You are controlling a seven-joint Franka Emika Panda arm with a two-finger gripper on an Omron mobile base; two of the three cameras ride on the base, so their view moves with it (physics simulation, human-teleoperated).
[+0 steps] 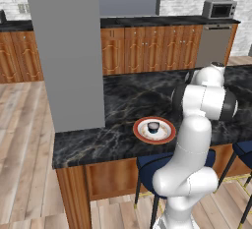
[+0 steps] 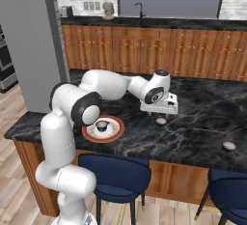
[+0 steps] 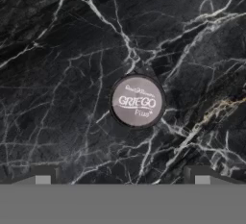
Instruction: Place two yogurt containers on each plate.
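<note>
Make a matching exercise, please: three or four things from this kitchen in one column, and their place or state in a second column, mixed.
1. orange-rimmed plate
2. yogurt cup
3. gripper
4. second yogurt cup

a. open, hanging above a cup
b. carries one cup
c. on the counter, below the gripper
d. alone, far right on the counter

Pairs: 1-b, 2-c, 3-a, 4-d

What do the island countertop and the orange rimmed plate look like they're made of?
Countertop: looks like polished black marble, judging by the pale and gold veining; it could be an imitation.
Plate: looks like glazed ceramic, with a smooth white face and an orange-red rim. A yogurt cup sits on it.
</note>
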